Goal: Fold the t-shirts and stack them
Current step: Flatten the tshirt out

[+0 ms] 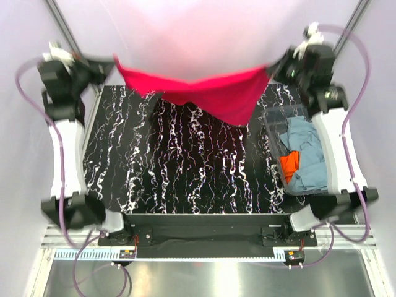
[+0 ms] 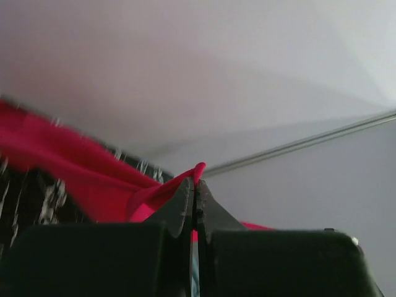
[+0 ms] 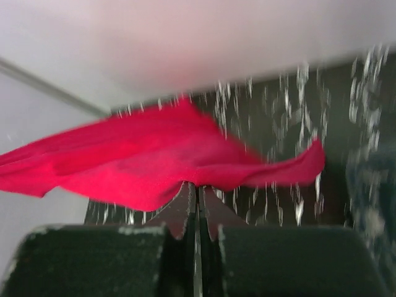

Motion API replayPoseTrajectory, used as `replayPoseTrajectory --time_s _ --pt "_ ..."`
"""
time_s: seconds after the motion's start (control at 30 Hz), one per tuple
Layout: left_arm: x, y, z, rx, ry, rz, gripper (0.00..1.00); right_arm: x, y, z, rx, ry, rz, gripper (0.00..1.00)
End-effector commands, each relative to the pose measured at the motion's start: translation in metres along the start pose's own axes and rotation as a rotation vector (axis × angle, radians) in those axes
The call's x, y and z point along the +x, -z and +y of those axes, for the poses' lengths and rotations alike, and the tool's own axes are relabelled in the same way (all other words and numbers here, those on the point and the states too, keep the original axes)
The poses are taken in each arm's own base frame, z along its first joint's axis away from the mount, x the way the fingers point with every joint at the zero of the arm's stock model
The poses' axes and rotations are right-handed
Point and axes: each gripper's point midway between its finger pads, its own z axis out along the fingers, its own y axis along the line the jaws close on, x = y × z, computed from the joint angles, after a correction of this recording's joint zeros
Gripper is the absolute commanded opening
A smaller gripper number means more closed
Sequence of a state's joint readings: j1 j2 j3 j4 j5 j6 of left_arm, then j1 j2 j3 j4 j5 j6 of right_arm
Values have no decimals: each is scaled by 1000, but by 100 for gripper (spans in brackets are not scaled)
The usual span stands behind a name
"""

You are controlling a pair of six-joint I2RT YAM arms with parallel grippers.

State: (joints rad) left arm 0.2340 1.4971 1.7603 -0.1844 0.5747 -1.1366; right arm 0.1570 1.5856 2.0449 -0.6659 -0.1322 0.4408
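Both grippers are closed tight on the red t-shirt (image 1: 210,93): the left gripper (image 1: 115,62) pinches its edge at ten o'clock, the right gripper (image 1: 273,65) at two o'clock. The cloth hangs stretched between them, sagging over the far edge of the black marbled table (image 1: 173,167). At three o'clock a clear tub (image 1: 268,127) holds grey-blue shirts (image 1: 307,148) and, it seems, an orange shirt (image 1: 289,164).

Black marble-look table (image 1: 185,167), clear plastic tub (image 1: 271,137).
Tub on tbl's right side; white backdrop (image 1: 198,31) behind, metal rail (image 1: 62,28) at back L corner.
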Motion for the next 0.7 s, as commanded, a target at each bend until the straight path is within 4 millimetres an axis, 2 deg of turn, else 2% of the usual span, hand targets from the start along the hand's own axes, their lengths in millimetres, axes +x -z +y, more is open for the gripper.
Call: replayPoseTrajectory --time_s 0.0,0.03,0.07,0.13,0.17,0.23,0.27,0.33,0.37,0.43,0.47,0.5,0.57,0.6,0.63,0.67 --pt "60 48 54 -189 17 60 0 61 21 -5 -57 -109 129 0" --pt "87 54 72 -256 38 109 0 84 23 -9 -71 -132 187 0" --pt "111 67 109 -356 63 123 0 130 22 -28 -39 -161 292 0" --pt "150 86 148 -457 161 182 0 167 37 -31 -64 -184 381 0" --pt "177 108 185 -549 198 197 0 207 42 -46 -35 -207 473 0" --pt "212 136 224 -672 296 223 0 239 54 -53 -43 -209 560 0" --pt "236 160 258 -763 326 236 0 269 64 -68 2 -223 644 0" --pt "263 197 290 -919 376 256 0 294 74 -82 56 -231 721 0" --pt "279 224 315 -1037 397 259 0 313 85 -92 104 -252 789 0" --pt "304 266 330 -1203 465 282 0 331 95 -102 163 -273 841 0" --pt "319 290 342 -1295 500 291 2 344 105 -110 197 -279 886 0" --pt "330 308 343 -1368 555 295 6 348 109 -116 223 -262 888 0" --pt "344 324 346 -1414 589 323 37 358 119 -124 251 -250 910 0" --pt "343 327 345 -1414 565 341 47 358 121 -129 264 -228 907 0" --pt "333 320 339 -1392 523 331 64 361 124 -131 270 -218 917 0" --pt "319 320 342 -1403 435 296 68 362 126 -132 272 -211 926 0"
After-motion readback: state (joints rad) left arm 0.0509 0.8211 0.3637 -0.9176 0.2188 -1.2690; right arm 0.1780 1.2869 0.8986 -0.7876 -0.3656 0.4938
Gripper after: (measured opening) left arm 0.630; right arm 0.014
